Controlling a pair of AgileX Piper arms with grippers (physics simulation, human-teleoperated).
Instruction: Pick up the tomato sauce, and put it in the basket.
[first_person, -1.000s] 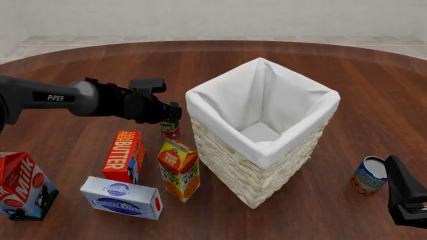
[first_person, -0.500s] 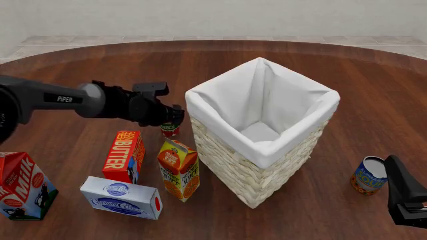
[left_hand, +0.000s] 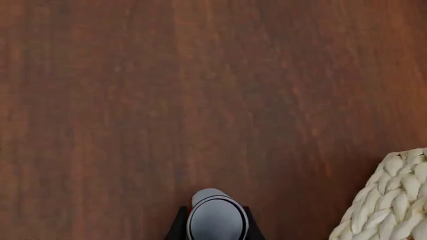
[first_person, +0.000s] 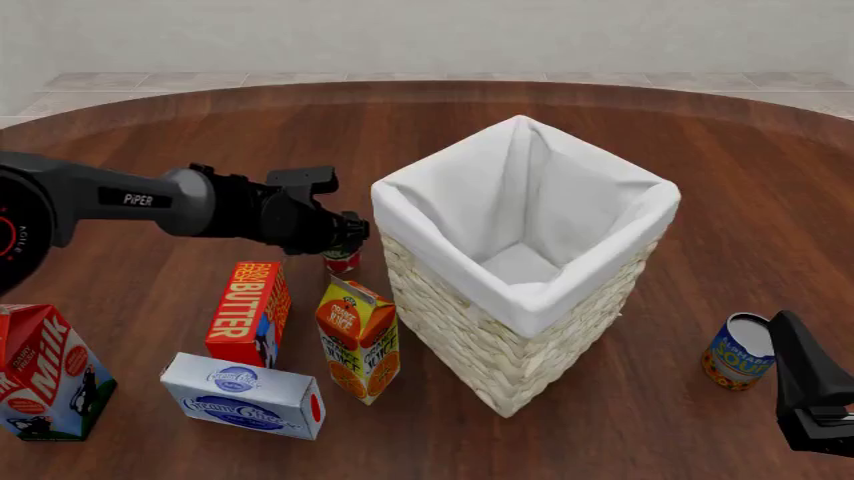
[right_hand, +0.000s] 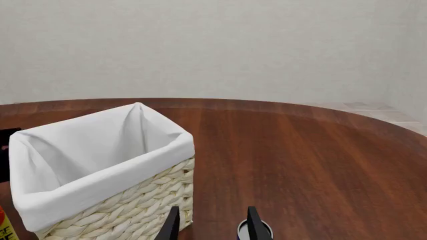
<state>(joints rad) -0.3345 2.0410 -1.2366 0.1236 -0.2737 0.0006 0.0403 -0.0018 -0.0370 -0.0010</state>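
Red and small, the cylindrical tomato sauce can with its silver top stood on the dark wooden table left of centre in the front view, just beside the left wall of the tall pale wicker basket with a white cloth lining. The black left gripper sat right over the can's top; in the left wrist view its dark fingers flanked the silver lid at the bottom edge of the frame, one on each side and close against it, though whether they were pressing on it could not be told. A corner of the weave showed at the lower right of that view.

Below the can in the front view stood a red butter box, an orange juice carton, a blue-and-white box and a red milk carton at the lower left. At the lower right, the right gripper hung low with its fingers apart, near a blue-and-orange can.
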